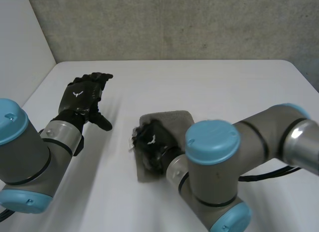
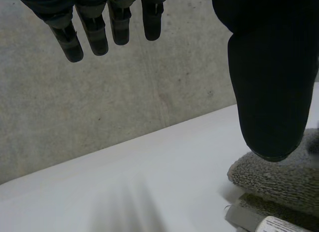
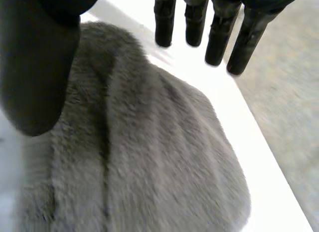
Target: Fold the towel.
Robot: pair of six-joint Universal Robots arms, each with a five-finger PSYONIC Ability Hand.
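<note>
Towel (image 1: pixel 174 119) at frame centre on counter (image 1: pixel 224 87), folded compact, layers stacked. Right hand (image 1: pixel 151 140) over it, fingers (image 3: pixel 165 22) released. Left hand (image 1: pixel 82 98) upper left, fingers relaxed, empty. Task looks nearly done.

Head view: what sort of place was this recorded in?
Likely a robotics lab or test cell: a white table against a raw concrete wall, the robot's left arm and right arm, and a grey towel.
</note>
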